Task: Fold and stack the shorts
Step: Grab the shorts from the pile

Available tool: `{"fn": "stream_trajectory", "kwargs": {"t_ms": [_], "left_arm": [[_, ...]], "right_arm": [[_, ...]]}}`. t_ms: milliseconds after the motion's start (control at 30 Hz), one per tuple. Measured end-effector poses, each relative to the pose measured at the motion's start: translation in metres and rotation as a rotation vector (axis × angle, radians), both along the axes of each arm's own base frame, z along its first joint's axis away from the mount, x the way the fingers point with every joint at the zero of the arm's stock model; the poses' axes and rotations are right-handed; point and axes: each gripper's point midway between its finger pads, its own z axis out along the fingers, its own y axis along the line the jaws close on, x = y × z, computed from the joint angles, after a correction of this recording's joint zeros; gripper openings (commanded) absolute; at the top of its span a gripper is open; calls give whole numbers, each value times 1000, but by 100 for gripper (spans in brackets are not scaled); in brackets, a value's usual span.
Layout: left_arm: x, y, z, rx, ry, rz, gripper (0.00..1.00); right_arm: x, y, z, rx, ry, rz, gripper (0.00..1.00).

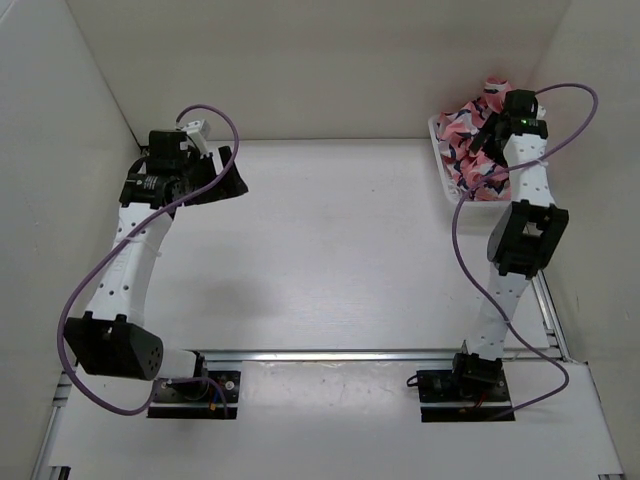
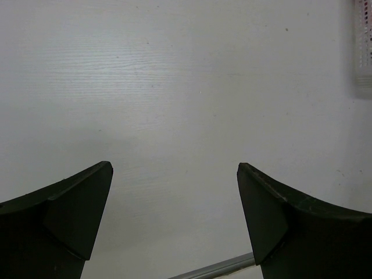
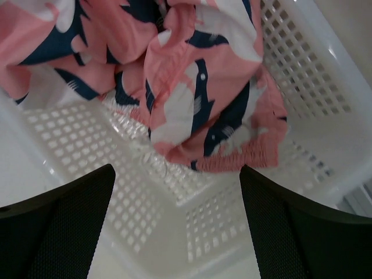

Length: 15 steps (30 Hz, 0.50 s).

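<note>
The coral-pink shorts with navy-and-white shark shapes lie crumpled in the white mesh basket at the back right of the table. In the right wrist view the shorts hang over the basket's inside corner. My right gripper is over the basket, open and empty, its gap just below the shorts' elastic waistband. My left gripper is at the back left over bare table, open and empty.
White walls enclose the table at the back and both sides. A metal rail runs along the near edge between the arm bases. The basket's edge shows at the top right of the left wrist view.
</note>
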Motion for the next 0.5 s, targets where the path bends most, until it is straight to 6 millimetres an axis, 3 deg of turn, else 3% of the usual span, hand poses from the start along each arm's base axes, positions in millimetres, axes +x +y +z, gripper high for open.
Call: {"fn": "stream_trajectory", "kwargs": {"t_ms": [100,200,300,333,400,433,500], "left_arm": [[3,1,-7,6,19,3,100],[7,1,-16,24,40,12,100],[10,1,-24,41,60,20,100],[11,1,-27,47,65,22,100],[10,1,-33,54,82,24,100],[10,1,-35,59,87,24,100],[10,1,-39,67,96,26,100]], "right_arm": [[26,-9,-32,16,33,0,88],[37,-7,-66,47,78,23,79],[43,-4,-90,64,112,43,51],[44,-3,-95,72,118,47,31],[45,0,-102,85,127,51,17],[45,1,-103,93,124,53,4],[48,4,-99,108,111,58,0]]}}
